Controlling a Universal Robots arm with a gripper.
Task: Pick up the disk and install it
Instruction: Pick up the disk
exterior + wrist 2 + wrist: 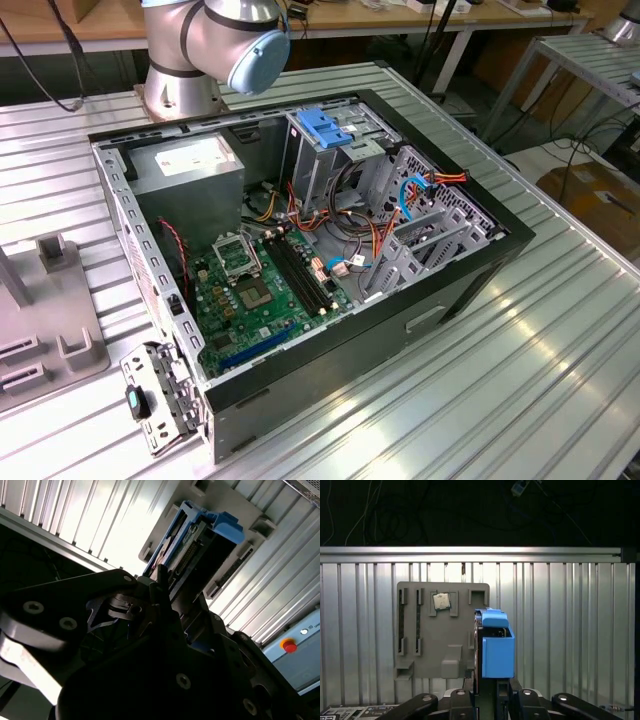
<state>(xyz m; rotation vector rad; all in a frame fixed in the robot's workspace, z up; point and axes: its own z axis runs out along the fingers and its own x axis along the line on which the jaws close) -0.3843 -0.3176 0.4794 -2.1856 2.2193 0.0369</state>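
In both wrist views the disk [494, 647] [200, 540], a silver-grey drive in a bright blue carrier, stands on edge straight out from my gripper [492, 685] [167, 587]. The black fingers sit against its near end on either side, so the gripper is shut on it. The disk hangs over the right edge of a grey fixture plate [445, 630] lying on the ribbed metal table. In the exterior view the open computer case [130, 230] lies on its side, with a metal drive cage topped by a blue bracket [325, 125].
The arm's base [200, 50] stands behind the case. A small square chip [441, 601] rests in a pocket of the fixture plate, which shows at the exterior view's left [60, 340]. A box with a red button [289, 645] sits beside the table. Loose cables fill the case interior.
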